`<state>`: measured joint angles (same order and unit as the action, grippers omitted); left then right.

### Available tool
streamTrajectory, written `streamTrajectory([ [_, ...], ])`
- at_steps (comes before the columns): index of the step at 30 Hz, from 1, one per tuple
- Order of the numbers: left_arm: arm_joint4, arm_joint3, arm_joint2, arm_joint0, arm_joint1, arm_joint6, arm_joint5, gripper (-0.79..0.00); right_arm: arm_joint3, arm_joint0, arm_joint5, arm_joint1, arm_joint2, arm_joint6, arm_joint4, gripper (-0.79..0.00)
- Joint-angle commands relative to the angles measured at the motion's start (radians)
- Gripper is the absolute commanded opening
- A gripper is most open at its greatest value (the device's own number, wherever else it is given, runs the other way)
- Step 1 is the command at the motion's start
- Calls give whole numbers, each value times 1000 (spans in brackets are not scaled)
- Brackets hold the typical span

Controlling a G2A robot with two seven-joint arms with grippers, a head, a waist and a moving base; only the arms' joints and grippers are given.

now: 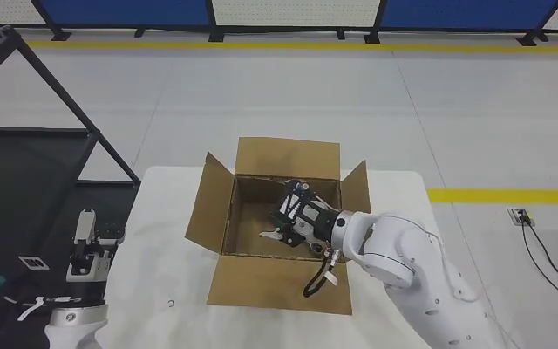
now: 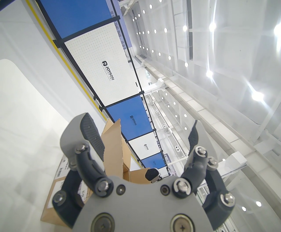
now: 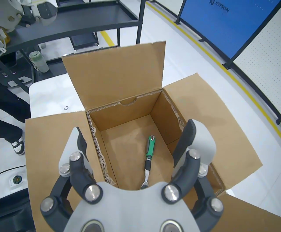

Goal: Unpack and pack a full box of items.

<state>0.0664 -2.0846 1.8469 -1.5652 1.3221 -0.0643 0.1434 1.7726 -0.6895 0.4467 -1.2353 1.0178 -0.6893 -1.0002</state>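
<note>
An open cardboard box [image 1: 283, 159] stands in the middle of the white table [image 1: 166, 262] with all its flaps folded out. On the box floor [image 3: 123, 140] lies a ratchet wrench [image 3: 149, 151] with a green and black handle. My right gripper [image 3: 134, 128] hangs open and empty over the box mouth, above the wrench's metal head; from above, the right gripper [image 1: 281, 225] sits inside the box opening. Past the table's left edge my left gripper [image 1: 85, 244] is held open and empty. In its own wrist view the left gripper [image 2: 140, 120] points up at the ceiling, one box flap [image 2: 114, 142] beside it.
A black metal rack [image 1: 44, 174] stands left of the table, close to the left arm. On the rack's lower level [image 3: 76, 19] sits a pale green bottle [image 3: 39, 61]. A small ring [image 1: 171, 304] lies on the table left of the box. Blue and white panels [image 1: 296, 10] close off the far floor.
</note>
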Motion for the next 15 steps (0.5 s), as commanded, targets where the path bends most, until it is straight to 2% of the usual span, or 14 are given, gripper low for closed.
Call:
streamTrajectory([
  [1,-2,2,-3,1,0,-3,-1,0,46,-32,-7,8,47,31,-6,0],
  [9,-9,6,-11,9,-2,-15,0,0,221,-259,-47,49,319,140,-33,0],
  [15,-20,11,-20,19,-3,-22,-5,0,280,-433,-104,67,519,212,-18,0],
])
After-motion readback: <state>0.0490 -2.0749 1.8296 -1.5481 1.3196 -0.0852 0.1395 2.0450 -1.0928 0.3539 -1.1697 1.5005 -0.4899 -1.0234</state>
